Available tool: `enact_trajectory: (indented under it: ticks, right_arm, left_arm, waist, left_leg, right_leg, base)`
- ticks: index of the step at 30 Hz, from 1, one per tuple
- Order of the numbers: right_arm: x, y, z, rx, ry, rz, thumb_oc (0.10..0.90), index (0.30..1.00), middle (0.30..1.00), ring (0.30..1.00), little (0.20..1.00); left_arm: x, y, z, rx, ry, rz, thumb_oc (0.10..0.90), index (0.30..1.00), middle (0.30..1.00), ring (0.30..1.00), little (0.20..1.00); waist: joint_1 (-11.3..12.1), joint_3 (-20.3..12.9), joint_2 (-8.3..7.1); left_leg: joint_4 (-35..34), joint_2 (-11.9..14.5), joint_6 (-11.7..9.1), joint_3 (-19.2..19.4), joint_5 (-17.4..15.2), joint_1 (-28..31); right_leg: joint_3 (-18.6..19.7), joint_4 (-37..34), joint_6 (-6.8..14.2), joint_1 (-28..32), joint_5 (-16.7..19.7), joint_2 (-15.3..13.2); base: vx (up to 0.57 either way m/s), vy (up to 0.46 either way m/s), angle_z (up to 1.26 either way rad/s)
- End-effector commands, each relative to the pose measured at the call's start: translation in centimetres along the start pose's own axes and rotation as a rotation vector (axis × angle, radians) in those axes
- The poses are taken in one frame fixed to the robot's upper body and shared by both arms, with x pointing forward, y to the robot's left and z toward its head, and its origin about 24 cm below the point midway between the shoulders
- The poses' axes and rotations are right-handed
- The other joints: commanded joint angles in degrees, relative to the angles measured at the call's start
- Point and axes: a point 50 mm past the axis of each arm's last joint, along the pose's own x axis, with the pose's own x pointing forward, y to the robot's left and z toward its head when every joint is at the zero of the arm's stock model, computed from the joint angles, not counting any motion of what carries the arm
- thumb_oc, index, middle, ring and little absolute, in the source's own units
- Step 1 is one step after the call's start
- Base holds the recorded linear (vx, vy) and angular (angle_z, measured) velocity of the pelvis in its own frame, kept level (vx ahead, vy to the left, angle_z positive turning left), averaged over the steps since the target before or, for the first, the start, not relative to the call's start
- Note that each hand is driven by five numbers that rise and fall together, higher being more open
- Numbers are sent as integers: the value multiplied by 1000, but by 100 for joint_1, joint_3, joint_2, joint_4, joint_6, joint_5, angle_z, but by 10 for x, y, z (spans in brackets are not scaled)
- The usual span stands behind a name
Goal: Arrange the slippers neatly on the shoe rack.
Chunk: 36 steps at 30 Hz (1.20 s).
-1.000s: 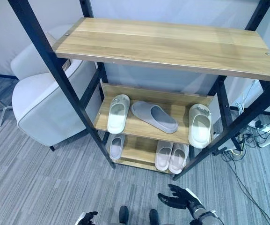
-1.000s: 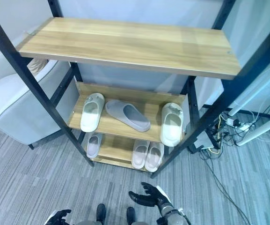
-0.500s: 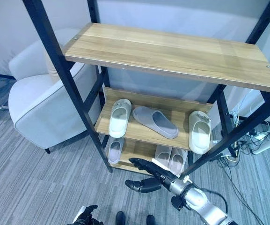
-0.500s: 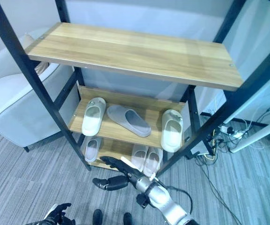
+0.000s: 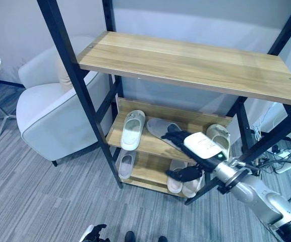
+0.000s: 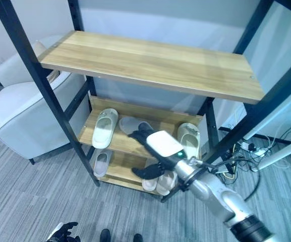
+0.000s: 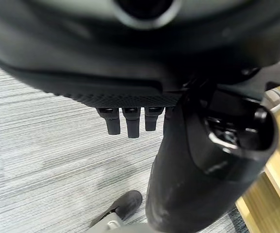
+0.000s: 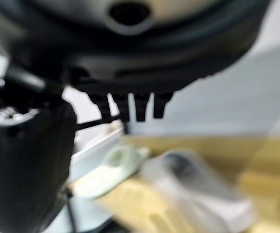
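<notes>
The black metal-framed shoe rack with wooden shelves (image 5: 185, 60) stands before the robot, its bare top shelf widest in both eye views. On the middle shelf (image 5: 150, 146) a pale green slipper (image 5: 133, 129) lies at the 9 o'clock end, toe toward the wall. A grey slipper (image 5: 158, 126) lies askew beside it, partly covered by the robot's right hand (image 5: 183, 143), which reaches in from 4 o'clock with fingers spread and straight, thumb apart below. Whether the fingers touch the grey slipper cannot be told from the eye views. A second pale green slipper (image 5: 220, 138) sits at the 3 o'clock end, its heel half cut off by the white plate on the back of the hand.

On the bottom shelf (image 5: 145, 171) a small pale lilac slipper (image 5: 126, 164) lies alone at the 9 o'clock side, while a pair of pale pink slippers (image 6: 158, 184) lies side by side, mostly hidden behind the hand.

The right wrist view adds what the eye views hide: straight fingertips (image 8: 130, 109) hang above the grey slipper (image 8: 198, 187), apart from it, with the green one beyond, all blurred.

The left hand (image 5: 94, 233) shows at 6 o'clock, cut off by the frame edge; its wrist view shows short straight fingers (image 7: 127, 124) over grey striped carpet (image 7: 42, 145). A white armchair (image 5: 59, 111) stands at 9 o'clock of the rack.
</notes>
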Motion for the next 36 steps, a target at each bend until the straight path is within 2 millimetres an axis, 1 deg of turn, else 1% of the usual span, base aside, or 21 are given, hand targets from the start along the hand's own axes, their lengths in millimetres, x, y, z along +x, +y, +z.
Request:
enact_trajectory:
  ticks: [1, 2, 3, 4, 5, 7, 9, 10, 11, 14, 16, 17, 20, 22, 24, 28, 32, 36]
  right_arm:
    - [21, -64, -4, -142, -37, -326, 800, 900, 900, 900, 900]
    - [21, -68, -8, -160, -19, -339, 800, 900, 900, 900, 900]
    - [20, -71, -17, -179, 24, -366, 800, 900, 900, 900, 900]
    - [20, -71, -21, -175, 46, -376, 800, 900, 900, 900, 900]
    - [20, -71, -21, -175, 46, -376, 800, 900, 900, 900, 900]
    - [20, -75, -32, -161, 99, -410, 800, 900, 900, 900, 900]
    - [18, -79, -36, -180, 115, -428, 800, 900, 900, 900, 900]
    - [17, -80, -36, -181, 116, -430, 800, 900, 900, 900, 900]
    - [17, -82, -38, -197, 123, -434, 800, 900, 900, 900, 900]
    - [17, -94, -46, -263, 135, -436, 800, 900, 900, 900, 900]
    - [18, -103, -54, -268, 164, -460, 800, 900, 900, 900, 900]
    - [17, -104, -57, -262, 180, -473, 800, 900, 900, 900, 900]
    - [16, -109, -61, -244, 204, -508, 800, 900, 900, 900, 900]
    - [10, -115, -66, -255, 228, -531, 800, 900, 900, 900, 900]
    - [6, -115, -70, -247, 247, -537, 800, 900, 900, 900, 900]
    - [6, -119, -72, -262, 246, -531, 800, 900, 900, 900, 900]
    - [10, -129, -72, -339, 229, -512, 800, 900, 900, 900, 900]
    - [13, -133, -71, -387, 217, -507, 800, 900, 900, 900, 900]
  left_arm:
    - [-1, -13, 3, 76, -31, -62, 800, 900, 900, 900, 900]
    - [0, -13, 3, 77, -32, -62, 800, 900, 900, 900, 900]
    - [0, -11, 3, 77, -31, -59, 800, 900, 900, 900, 900]
    - [0, -10, 3, 78, -33, -56, 800, 900, 900, 900, 900]
    - [0, -10, 3, 78, -32, -56, 800, 900, 900, 900, 900]
    - [1, -7, 5, 84, -39, -47, 800, 900, 900, 900, 900]
    - [1, -5, 4, 80, -38, -41, 800, 900, 900, 900, 900]
    - [1, -5, 5, 80, -40, -41, 800, 900, 900, 900, 900]
    - [1, -4, 6, 82, -46, -40, 800, 900, 900, 900, 900]
    - [3, 0, 11, 82, -67, -28, 800, 900, 900, 900, 900]
    - [4, 2, 16, 78, -80, -21, 800, 900, 900, 900, 900]
    - [4, 2, 17, 75, -83, -21, 800, 900, 900, 900, 900]
    - [5, 4, 18, 68, -81, -12, 800, 900, 900, 900, 900]
    - [5, 5, 18, 56, -81, -5, 800, 900, 900, 900, 900]
    - [5, 5, 18, 59, -83, -5, 800, 900, 900, 900, 900]
    - [5, 6, 18, 64, -83, -4, 800, 900, 900, 900, 900]
    - [6, 8, 20, 70, -94, 1, 800, 900, 900, 900, 900]
    - [6, 8, 23, 70, -103, 2, 800, 900, 900, 900, 900]
  waist:
    - [299, 66, -154]
    - [315, 81, -168]
    - [340, 110, -187]
    - [358, 116, -198]
    - [358, 114, -198]
    - [413, 142, -237]
    - [428, 148, -254]
    - [432, 162, -255]
    - [440, 171, -265]
    - [459, 252, -309]
    - [450, 301, -328]
    - [444, 305, -332]
    - [435, 299, -342]
    - [418, 309, -352]
    - [427, 320, -351]
    - [450, 362, -366]
    - [470, 442, -375]
    - [477, 482, -384]
  left_leg:
    - [127, 212, -232, -169, -586, 206]
    - [134, 213, -231, -183, -588, 179]
    - [147, 212, -231, -194, -589, 129]
    - [155, 210, -231, -198, -589, 100]
    - [155, 210, -231, -198, -589, 99]
    - [166, 212, -230, -237, -588, 23]
    - [149, 218, -226, -257, -637, 14]
    - [171, 214, -229, -256, -586, -24]
    - [153, 214, -228, -266, -629, -26]
    - [140, 219, -246, -294, -572, -161]
    - [109, 206, -260, -338, -510, -311]
    - [101, 202, -265, -346, -496, -347]
    - [80, 191, -271, -364, -477, -401]
    - [61, 177, -275, -381, -475, -416]
    - [62, 170, -276, -397, -481, -410]
    - [63, 163, -275, -420, -482, -421]
    - [61, 164, -290, -436, -460, -490]
    - [63, 156, -297, -445, -444, -556]
  right_leg:
    - [66, 79, 620, 253, -395, -348]
    - [64, 72, 622, 244, -394, -348]
    - [64, 61, 628, 215, -383, -344]
    - [61, 59, 628, 192, -380, -340]
    - [61, 59, 629, 190, -380, -340]
    - [47, 46, 629, 145, -369, -335]
    - [35, 40, 634, 131, -410, -333]
    - [38, 43, 635, 103, -361, -335]
    - [34, 40, 636, 106, -407, -332]
    - [0, 36, 651, -28, -385, -338]
    - [-24, 33, 662, -182, -345, -341]
    - [-29, 33, 665, -223, -337, -342]
    - [-43, 33, 667, -283, -324, -346]
    - [-73, 33, 676, -296, -332, -360]
    - [-84, 33, 677, -285, -338, -366]
    - [-92, 33, 681, -303, -335, -369]
    - [-115, 33, 693, -393, -304, -380]
    - [-115, 33, 696, -458, -285, -376]
  base:
    - [9, -8, 9]
    - [8, -8, 19]
    - [0, -10, 16]
    - [2, -4, 12]
    - [0, 0, 0]
    - [0, 0, 0]
    - [25, 0, 1]
    - [38, -6, 4]
    - [0, 0, 0]
    - [-31, -14, 4]
    - [-56, -8, 12]
    - [-20, 3, 23]
    - [1, 2, 9]
    - [27, 8, 3]
    - [0, 0, 0]
    - [0, 0, 0]
    - [-5, -4, 2]
    - [-7, -6, 5]
